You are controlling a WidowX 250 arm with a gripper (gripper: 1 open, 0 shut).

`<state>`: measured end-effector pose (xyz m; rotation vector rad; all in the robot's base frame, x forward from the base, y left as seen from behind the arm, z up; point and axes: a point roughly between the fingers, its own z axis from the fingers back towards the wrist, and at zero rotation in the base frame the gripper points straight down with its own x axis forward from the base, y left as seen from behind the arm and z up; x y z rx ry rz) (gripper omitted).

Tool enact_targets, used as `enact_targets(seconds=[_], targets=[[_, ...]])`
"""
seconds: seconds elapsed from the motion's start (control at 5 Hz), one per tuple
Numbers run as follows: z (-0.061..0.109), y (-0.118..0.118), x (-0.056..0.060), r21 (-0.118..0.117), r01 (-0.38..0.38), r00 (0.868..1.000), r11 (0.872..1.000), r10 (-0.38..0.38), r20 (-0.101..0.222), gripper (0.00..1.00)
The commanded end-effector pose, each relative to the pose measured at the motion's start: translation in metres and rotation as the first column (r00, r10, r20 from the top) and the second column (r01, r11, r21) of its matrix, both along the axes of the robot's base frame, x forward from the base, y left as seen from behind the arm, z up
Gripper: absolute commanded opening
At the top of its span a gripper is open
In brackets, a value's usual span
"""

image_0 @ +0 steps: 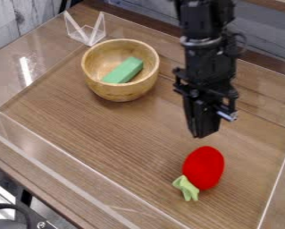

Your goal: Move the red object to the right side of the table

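The red object [205, 165], a small rounded soft toy fruit with a light-green leafy stem, lies on the table [96, 134] near its right front side. My gripper [202, 131] hangs just above and slightly behind it, pointing steeply down. There is a clear gap between the fingertips and the toy. The fingers stand only slightly apart with nothing between them.
A wooden bowl [89, 63] holding a green block [121, 70] stands at the back left. Low clear acrylic walls [61, 174] edge the tabletop, and the right wall [280, 174] runs close to the toy. A folded clear piece [85, 29] sits behind the bowl.
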<state>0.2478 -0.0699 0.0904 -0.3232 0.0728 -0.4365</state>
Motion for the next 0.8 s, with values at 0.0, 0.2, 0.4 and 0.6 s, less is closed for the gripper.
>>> enact_targets(seconds=[0.0, 0.2, 0.4, 0.6], targets=[[-0.006, 0.006, -0.005, 0.0, 0.011, 1.0, 1.0, -0.011, 0.025, 1.0], [-0.001, 0.0, -0.007, 0.005, 0.022, 0.999, 1.0, -0.022, 0.026, 0.0], [0.005, -0.007, -0.01, 0.008, 0.026, 0.999, 1.0, -0.026, 0.029, 0.0], [0.004, -0.016, -0.009, 0.008, 0.04, 0.999, 0.999, -0.04, 0.032, 1.0]])
